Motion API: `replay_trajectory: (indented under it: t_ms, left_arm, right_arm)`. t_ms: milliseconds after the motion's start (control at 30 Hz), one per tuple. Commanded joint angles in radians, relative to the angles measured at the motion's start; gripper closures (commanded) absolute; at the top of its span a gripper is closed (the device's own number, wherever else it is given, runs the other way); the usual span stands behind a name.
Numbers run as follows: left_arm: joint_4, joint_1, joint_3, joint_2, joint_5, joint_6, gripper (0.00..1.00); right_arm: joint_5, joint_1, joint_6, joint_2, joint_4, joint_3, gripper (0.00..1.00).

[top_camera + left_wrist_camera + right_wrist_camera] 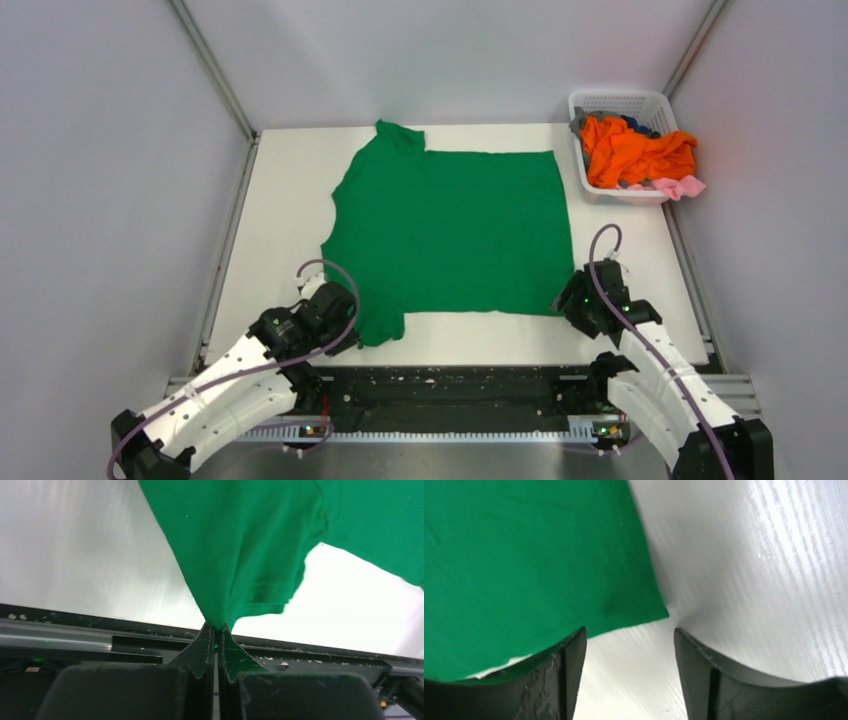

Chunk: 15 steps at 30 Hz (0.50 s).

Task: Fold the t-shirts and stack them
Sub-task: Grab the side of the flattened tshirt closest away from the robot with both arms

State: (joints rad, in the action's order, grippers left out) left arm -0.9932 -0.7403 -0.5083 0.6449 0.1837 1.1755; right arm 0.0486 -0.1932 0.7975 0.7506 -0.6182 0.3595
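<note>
The green shirt (450, 235) lies spread flat across the middle of the white bench (275, 200). Its neck points toward the left side and its hem toward the right. One sleeve reaches toward the far edge, the other toward the near left.

The left fingers (343, 325) are at that near sleeve (378, 322). In the left wrist view they (207, 650) are clenched tight together on the sleeve's edge, and the cloth (260, 540) gathers to a narrow peak right at their tips (folds fan out from the pinch).

The right fingers (572, 298) sit at the near right corner of the shirt, by the hem. In the right wrist view they (571, 680) stand apart with bare bench showing between them, grasping nothing. The corner of the green cloth (524, 570) ends just beyond the gap. The finger on the left of that view overlaps the shirt's near side edge, though whether it touches the cloth I cannot tell.

A white basket (650, 100) stands at the far right corner of the bench, close beside the green shirt. It holds a crumpled orange shirt (635, 152). A pink shirt (682, 186) hangs over its near rim, and scraps of blue and grey cloth show at the back (too bunched to make out more).
</note>
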Motion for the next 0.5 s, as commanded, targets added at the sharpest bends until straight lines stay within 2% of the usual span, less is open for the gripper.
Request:
replay_trajectory:
  t_ms: [0,300,467]
  left_arm:
    - [0.130,-0.002,-0.011,0.002,-0.053,-0.040,1.00]
    - [0.296,0.000,-0.035,0.035,-0.042,-0.090,1.00]
    - [0.341,0.002,-0.113,0.102,0.027,-0.135,1.00]
  right_arm:
    - [0.015,-0.003,0.027,0.035,0.052,-0.029,0.38]
    - [0.081,-0.002,0.003,0.112,0.135,-0.016,0.69]
    - [0.075,-0.003,-0.028,0.159,0.166,0.013,0.91]
